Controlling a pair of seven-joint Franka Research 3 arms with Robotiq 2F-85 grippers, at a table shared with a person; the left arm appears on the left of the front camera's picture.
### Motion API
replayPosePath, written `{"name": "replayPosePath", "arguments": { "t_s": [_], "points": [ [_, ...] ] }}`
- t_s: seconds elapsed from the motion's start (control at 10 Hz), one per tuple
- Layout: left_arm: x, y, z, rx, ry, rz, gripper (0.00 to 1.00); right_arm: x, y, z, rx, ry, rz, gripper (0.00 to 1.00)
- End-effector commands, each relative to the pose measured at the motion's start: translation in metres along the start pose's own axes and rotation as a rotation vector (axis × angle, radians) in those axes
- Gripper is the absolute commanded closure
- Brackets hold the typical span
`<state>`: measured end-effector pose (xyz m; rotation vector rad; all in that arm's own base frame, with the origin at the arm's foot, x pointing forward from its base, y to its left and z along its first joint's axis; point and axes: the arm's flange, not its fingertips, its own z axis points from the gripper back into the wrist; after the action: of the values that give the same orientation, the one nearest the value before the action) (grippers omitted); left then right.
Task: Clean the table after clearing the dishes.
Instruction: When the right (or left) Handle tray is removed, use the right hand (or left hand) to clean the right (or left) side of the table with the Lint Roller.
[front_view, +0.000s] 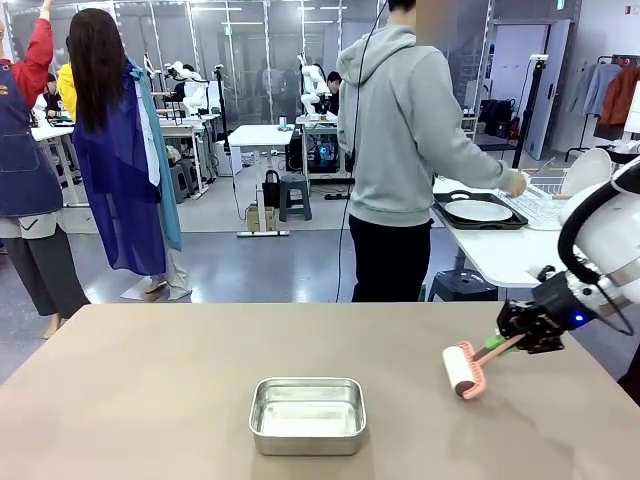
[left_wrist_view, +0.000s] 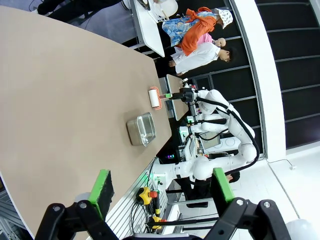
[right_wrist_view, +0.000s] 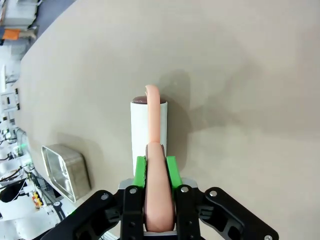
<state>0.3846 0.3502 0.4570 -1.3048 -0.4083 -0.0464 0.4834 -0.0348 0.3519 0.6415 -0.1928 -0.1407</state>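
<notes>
The taupe-brown table (front_view: 150, 390) spans the front view. My right gripper (front_view: 522, 334) is shut on the pink handle of a lint roller (front_view: 464, 369), whose white roll is held just above the table at the right. In the right wrist view the green fingers (right_wrist_view: 141, 170) clamp the handle of the roller (right_wrist_view: 148, 131) held above the table (right_wrist_view: 240, 75). My left gripper (left_wrist_view: 162, 189) is open, high above the table (left_wrist_view: 60, 90), holding nothing. The dishes show as a white plate on a dark tray (front_view: 480, 211) on the white side table, beside the person (front_view: 405, 130).
A steel pan (front_view: 307, 413) stands near the front middle of the table, also seen as the pan (left_wrist_view: 140, 129) and the pan (right_wrist_view: 65, 170). A person in a grey hoodie faces a wire rack (front_view: 545, 200) on the white table, back turned.
</notes>
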Motion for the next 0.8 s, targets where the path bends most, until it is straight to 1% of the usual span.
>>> {"name": "replayPosePath", "arguments": {
  "t_s": [0.0, 0.2, 0.4, 0.5, 0.7],
  "points": [
    [-0.004, -0.003, 0.001, -0.013, -0.002, 0.000, 0.00, 0.001, -0.028, 0.010, -0.242, -0.069, -0.043, 0.80],
    [-0.004, -0.003, 0.001, -0.013, -0.002, 0.000, 0.00, 0.004, -0.033, 0.045, -0.356, -0.115, -0.070, 0.80],
    [-0.004, -0.003, 0.001, -0.013, -0.002, 0.000, 0.00, 0.007, -0.028, 0.066, -0.429, -0.130, -0.081, 0.80],
    [-0.004, -0.003, 0.001, -0.013, -0.002, 0.000, 0.00, 0.007, -0.019, 0.078, -0.415, -0.147, -0.080, 0.80],
    [-0.004, -0.003, 0.001, -0.013, -0.002, 0.000, 0.00, -0.003, 0.010, 0.110, -0.373, -0.200, -0.037, 0.80]
  ]
}}
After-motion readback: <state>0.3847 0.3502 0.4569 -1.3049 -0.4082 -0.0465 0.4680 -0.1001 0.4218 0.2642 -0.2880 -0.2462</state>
